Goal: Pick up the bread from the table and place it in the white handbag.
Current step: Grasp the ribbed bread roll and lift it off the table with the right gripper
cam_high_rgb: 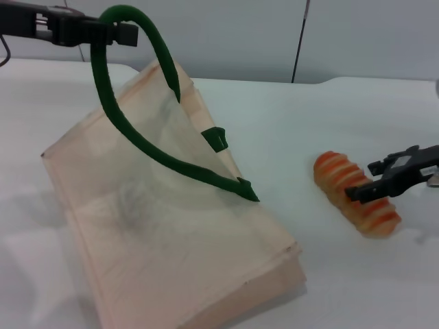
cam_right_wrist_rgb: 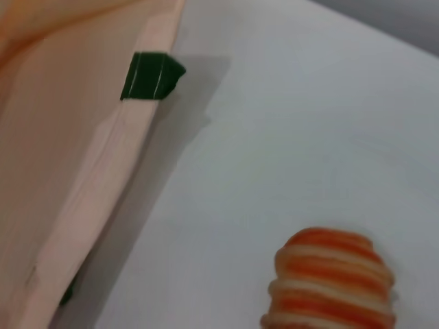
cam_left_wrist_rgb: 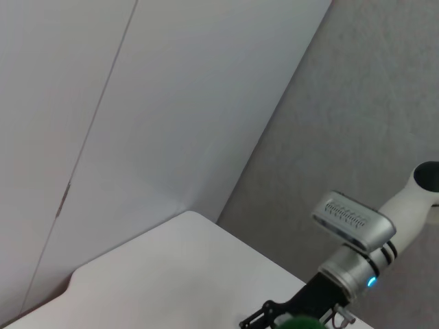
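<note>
Lying across the left half of the table (cam_high_rgb: pixel 288 123), the white handbag (cam_high_rgb: pixel 171 240) is raised at its far edge, its mouth drawn up into a peak. Nothing can be made out inside it; the cloth hides the interior. One dark green handle (cam_high_rgb: pixel 130 89) is held aloft by the left gripper (cam_high_rgb: pixel 116 33), whose fingers are closed on the strap at the top left of the head view. The other handle's end (cam_right_wrist_rgb: pixel 151 75) is seen against the bag's edge.

The bread (cam_high_rgb: pixel 357 195) is found on the tabletop, well apart from the bag, to its right. The right gripper (cam_high_rgb: pixel 384 179) is positioned over the loaf's middle, fingers spread to either side; contact cannot be confirmed.
</note>
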Action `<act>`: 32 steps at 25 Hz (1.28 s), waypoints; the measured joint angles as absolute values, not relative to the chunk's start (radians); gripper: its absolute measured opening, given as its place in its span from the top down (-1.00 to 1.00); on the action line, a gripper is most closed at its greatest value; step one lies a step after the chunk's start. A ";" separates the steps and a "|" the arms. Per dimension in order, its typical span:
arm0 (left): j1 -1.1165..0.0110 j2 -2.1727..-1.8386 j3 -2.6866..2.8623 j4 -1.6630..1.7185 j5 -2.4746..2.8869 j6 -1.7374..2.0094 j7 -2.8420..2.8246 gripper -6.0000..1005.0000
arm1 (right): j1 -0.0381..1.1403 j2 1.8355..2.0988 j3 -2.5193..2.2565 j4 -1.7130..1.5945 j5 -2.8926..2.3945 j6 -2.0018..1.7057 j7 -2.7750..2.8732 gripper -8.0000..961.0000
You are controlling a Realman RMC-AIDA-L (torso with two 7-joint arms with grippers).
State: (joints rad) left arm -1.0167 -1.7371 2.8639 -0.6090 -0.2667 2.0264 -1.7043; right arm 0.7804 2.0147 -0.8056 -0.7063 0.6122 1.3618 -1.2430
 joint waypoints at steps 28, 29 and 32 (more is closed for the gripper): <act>-1.014 -1.738 2.864 -0.609 -0.280 2.026 -1.704 0.71 | 0.802 2.017 -0.930 -0.613 0.603 1.238 -1.281 -0.79; -1.014 -1.738 2.864 -0.609 -0.280 2.026 -1.704 0.71 | 0.803 2.016 -0.930 -0.613 0.605 1.241 -1.286 -0.73; -1.013 -1.738 2.864 -0.609 -0.280 2.026 -1.704 0.71 | 0.806 2.015 -0.925 -0.616 0.618 1.255 -1.301 -0.56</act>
State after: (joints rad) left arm -1.0131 -1.7379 2.8639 -0.6090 -0.2797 2.0264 -1.7039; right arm 0.8057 2.0147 -0.9245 -0.6155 0.6185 1.2546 -1.3009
